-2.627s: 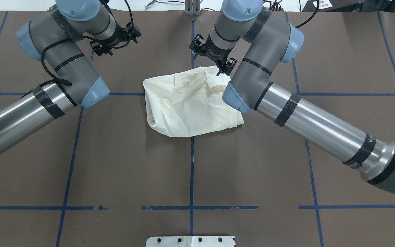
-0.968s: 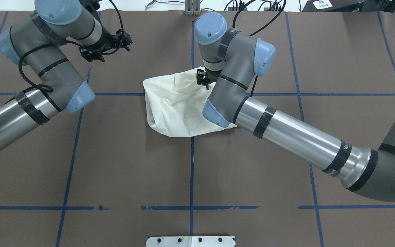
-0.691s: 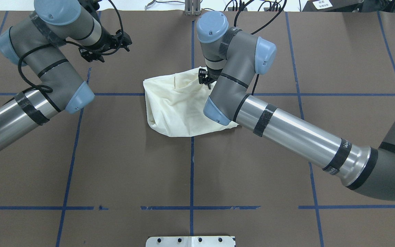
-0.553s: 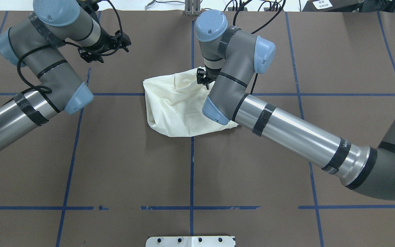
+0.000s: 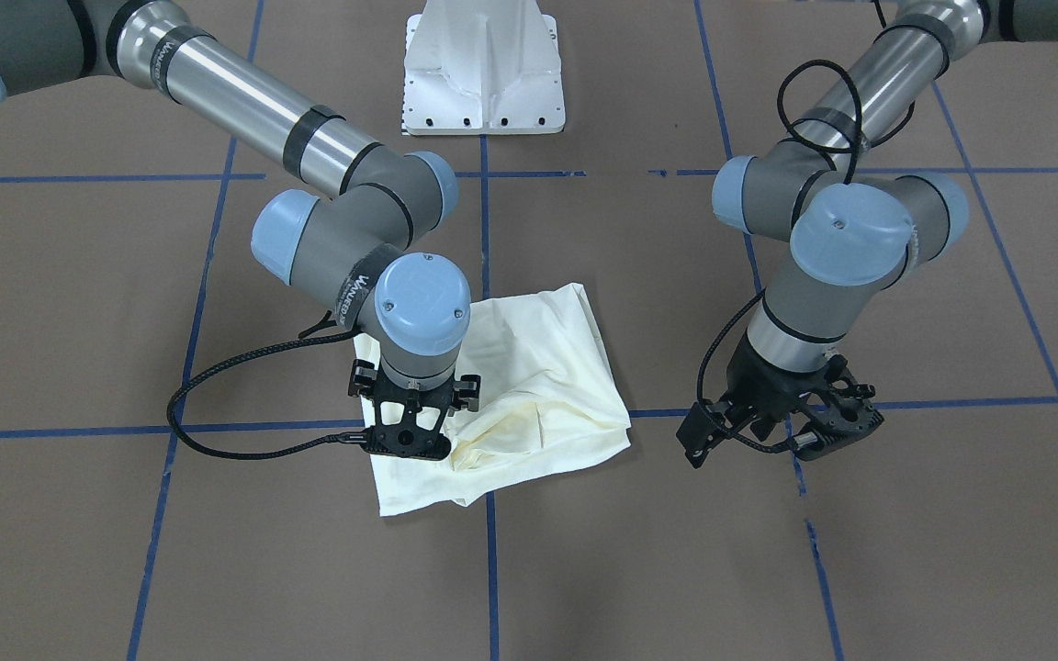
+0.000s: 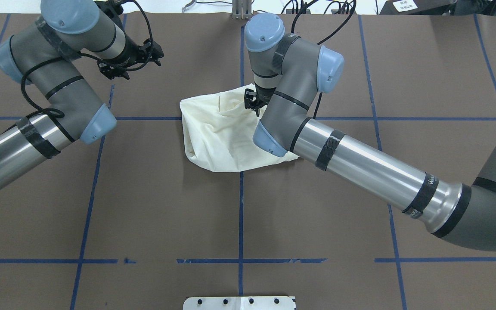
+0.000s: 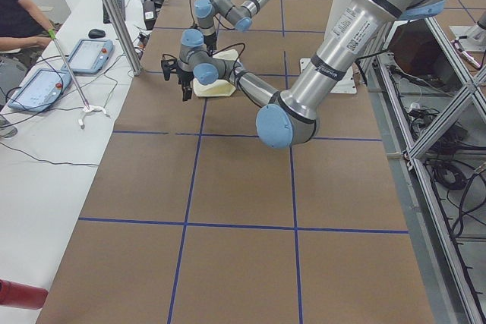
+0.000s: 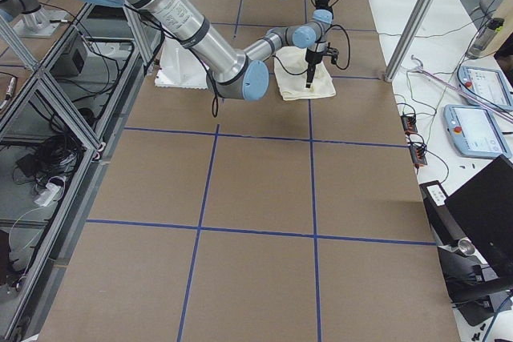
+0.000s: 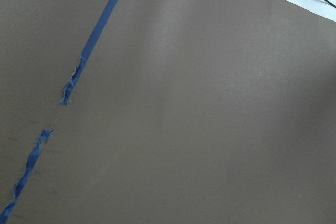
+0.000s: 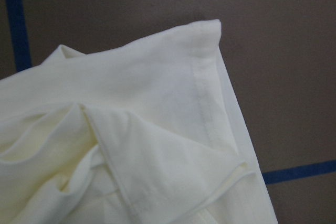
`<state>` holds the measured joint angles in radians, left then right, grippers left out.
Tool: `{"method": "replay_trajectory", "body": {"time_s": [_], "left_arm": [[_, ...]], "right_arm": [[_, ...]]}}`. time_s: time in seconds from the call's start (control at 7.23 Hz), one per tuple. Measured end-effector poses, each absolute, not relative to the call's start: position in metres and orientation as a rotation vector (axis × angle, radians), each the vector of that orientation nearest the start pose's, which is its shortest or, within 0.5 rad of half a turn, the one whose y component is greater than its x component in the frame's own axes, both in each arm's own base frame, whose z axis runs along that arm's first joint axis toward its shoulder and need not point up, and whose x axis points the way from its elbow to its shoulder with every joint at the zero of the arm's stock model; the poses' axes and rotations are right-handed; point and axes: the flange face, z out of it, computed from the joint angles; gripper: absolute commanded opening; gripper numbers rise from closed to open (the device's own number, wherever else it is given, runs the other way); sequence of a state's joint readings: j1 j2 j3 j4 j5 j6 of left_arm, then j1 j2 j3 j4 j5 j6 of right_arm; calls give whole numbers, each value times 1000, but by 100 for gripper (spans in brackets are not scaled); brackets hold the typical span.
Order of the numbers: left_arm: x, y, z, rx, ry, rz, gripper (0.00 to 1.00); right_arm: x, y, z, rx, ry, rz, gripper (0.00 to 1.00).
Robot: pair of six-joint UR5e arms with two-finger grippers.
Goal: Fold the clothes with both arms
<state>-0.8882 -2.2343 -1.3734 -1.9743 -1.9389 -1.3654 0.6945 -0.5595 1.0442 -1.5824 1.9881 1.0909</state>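
The clothes are one plain cream shirt [image 6: 218, 133], lying bunched and folded on the brown table; no print shows. My right gripper [image 6: 252, 103] points straight down onto the shirt's [image 5: 538, 367] far part, just inside its hemmed corner [image 10: 210, 77]. In the front view this right gripper [image 5: 408, 448] sits at fabric level, and it is open. My left gripper [image 6: 129, 62] hangs apart from the shirt over bare table. The left gripper [image 5: 782, 436] looks open, with nothing in it.
Blue tape lines [image 6: 240, 206] cross the brown table cover. The robot's white base plate [image 5: 483, 73] stands at the table's near edge. In the left side view a person [image 7: 19, 13] sits at a side bench with tablets [image 7: 42, 85].
My right arm swung from the shirt's far right corner to above the shirt, wrist turned downward, then edged slightly left. The left arm drifted a little back and left. The shirt kept its shape.
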Motion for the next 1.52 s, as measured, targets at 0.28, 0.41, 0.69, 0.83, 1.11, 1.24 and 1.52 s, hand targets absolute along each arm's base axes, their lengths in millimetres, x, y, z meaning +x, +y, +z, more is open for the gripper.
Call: {"method": "replay_trajectory", "body": {"time_s": [0.28,0.41,0.69,0.83,1.11,1.24,1.52], "left_arm": [[396,-641,304,154,924,-473,99],[397,-641,303,154,925,-472,99],[397,-641,299,152,932,-471,99],[397,-639,296,148,939,-469,99],[396,-635,288,149,956,-464,99],[396,-633,286,150,962,-460,99],[404,-608,282,156,1007,-422,99]], "right_arm": [[-587,-609,251,-91,-598,105,100],[-587,-610,257,-90,-587,105,100],[-579,-623,269,-59,-555,114,100],[-569,-636,277,-36,-540,129,100],[-540,-669,294,10,-513,151,100],[-528,-682,300,34,-510,161,100],[-507,-698,291,57,-543,159,100]]}}
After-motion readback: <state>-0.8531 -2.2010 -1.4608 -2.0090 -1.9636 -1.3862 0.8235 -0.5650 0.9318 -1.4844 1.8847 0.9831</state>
